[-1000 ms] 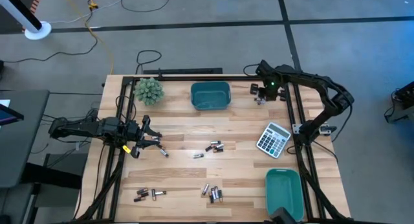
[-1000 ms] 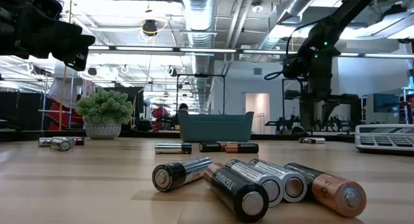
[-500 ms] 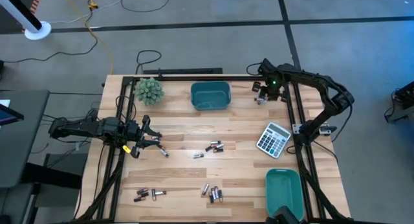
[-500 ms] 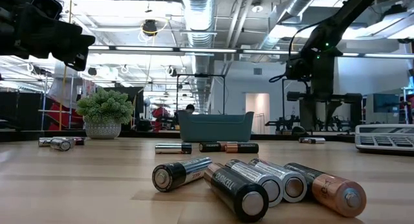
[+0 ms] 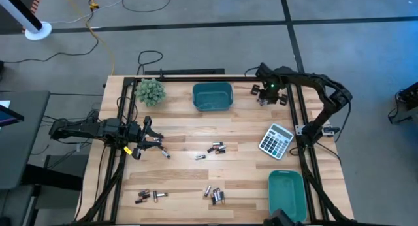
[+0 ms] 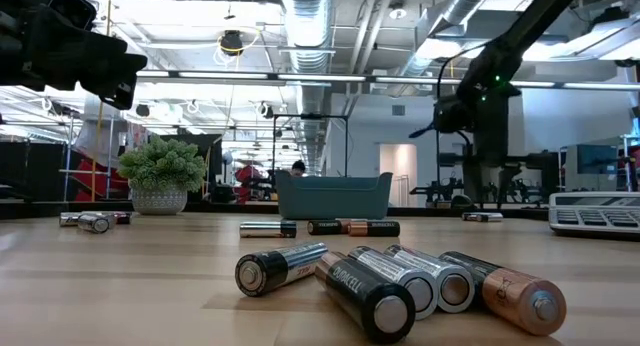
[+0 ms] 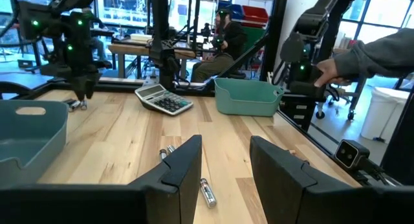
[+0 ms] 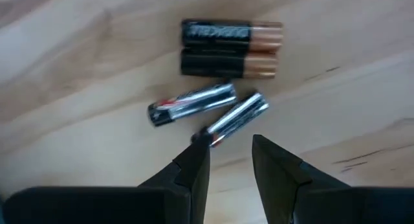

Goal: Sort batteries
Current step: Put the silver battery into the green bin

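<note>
Batteries lie in loose groups on the wooden table: at the centre [image 5: 217,148], near the front edge [image 5: 214,194], at the front left [image 5: 149,196] and close in the low view [image 6: 400,281]. My right gripper [image 5: 268,94] points down, open, over a far-right group of two black-and-copper cells [image 8: 229,48] and two silvery ones [image 8: 213,111]. Its fingertips stand by the nearer silvery cell's end; whether they touch it I cannot tell. My left gripper [image 7: 226,160] waits level and open at the table's left, with a battery [image 7: 207,191] lying ahead of it.
One teal bin [image 5: 212,96] stands at the far centre, another [image 5: 287,194] at the near right. A grey-white calculator [image 5: 275,141] lies at the right and a potted plant [image 5: 150,91] at the far left. A person's sleeve and hand [image 7: 362,56] show beyond the table.
My right gripper has rolled a little about the line it points along, staying over the far-right batteries. The batteries lie as before.
</note>
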`<state>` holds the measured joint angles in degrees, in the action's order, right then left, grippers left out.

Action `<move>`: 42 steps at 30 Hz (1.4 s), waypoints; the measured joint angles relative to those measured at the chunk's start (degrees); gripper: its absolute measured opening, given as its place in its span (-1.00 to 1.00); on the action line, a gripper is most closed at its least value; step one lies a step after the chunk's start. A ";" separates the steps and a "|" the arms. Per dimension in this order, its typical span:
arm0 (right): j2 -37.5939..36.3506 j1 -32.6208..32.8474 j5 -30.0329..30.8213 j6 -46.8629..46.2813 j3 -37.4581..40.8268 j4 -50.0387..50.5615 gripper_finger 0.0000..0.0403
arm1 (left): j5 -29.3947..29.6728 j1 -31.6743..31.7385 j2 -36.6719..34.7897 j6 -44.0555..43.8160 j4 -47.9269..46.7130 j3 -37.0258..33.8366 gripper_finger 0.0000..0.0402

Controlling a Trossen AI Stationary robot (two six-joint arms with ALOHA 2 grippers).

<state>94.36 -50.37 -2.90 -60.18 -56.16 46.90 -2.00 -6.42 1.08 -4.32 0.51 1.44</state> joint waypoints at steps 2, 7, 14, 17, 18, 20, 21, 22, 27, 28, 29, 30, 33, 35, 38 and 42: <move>0.23 1.22 0.55 -0.31 -0.06 -1.66 -0.34 | -0.02 0.00 0.00 0.00 0.00 0.00 -0.36; 0.60 1.32 0.64 -1.46 -0.06 -3.48 -0.34 | -0.01 -0.01 -0.01 -0.01 0.00 0.00 -0.36; 0.60 0.61 0.44 -1.29 -0.06 -0.42 -0.34 | -0.02 0.01 -0.02 0.00 0.00 0.00 -0.36; 0.60 0.51 0.45 -1.31 -0.06 -0.44 -0.34 | -0.02 0.00 0.00 0.00 0.00 0.02 -0.36; 0.60 0.32 0.46 -1.30 0.03 -0.56 -0.34 | -0.01 -0.01 -0.01 0.00 -0.01 0.00 -0.36; 0.60 -0.03 0.44 -1.31 0.69 -0.69 -0.34 | 0.00 0.00 -0.02 0.00 0.00 0.00 -0.36; 0.60 -0.17 0.46 -1.31 1.07 -0.72 -0.34 | -0.02 -0.01 0.00 -0.01 0.00 0.01 -0.36; 0.60 -0.34 0.43 -1.31 1.53 -0.66 -0.34 | -0.02 0.01 -0.02 -0.02 -0.02 0.00 -0.36; 0.48 -0.35 0.17 -1.27 3.76 -1.02 -0.34 | 0.00 0.00 -0.02 0.00 -0.01 0.00 -0.36; 0.78 -0.22 0.44 -1.20 4.08 -1.11 -0.34 | -0.02 -0.01 0.00 0.00 0.00 0.01 -0.36; 0.83 -0.12 0.44 -1.08 4.29 -1.12 -0.34 | 0.00 -0.01 -0.01 -0.01 -0.02 0.00 -0.36; 0.61 0.06 0.39 -0.99 4.26 -1.21 -0.34 | 0.00 -0.01 -0.02 0.00 -0.02 0.00 -0.36; 0.68 0.07 0.36 -0.87 4.18 -1.69 -0.34 | 0.00 -0.01 -0.02 0.00 0.00 0.00 -0.36; 0.59 0.26 -0.24 -0.71 4.20 -1.54 -0.34 | 0.11 0.01 0.00 0.00 0.00 0.01 -0.36; 0.43 1.25 -0.94 0.54 4.20 -0.71 -0.34 | 0.51 0.01 0.00 0.00 -0.01 0.00 -0.36; -1.20 2.42 -1.18 0.66 4.20 0.43 -0.34 | 0.75 0.00 0.00 0.00 -0.02 0.02 -0.36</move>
<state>93.15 -47.95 -4.08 -59.52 -51.96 47.33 -1.25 -6.42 1.08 -4.32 0.49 1.45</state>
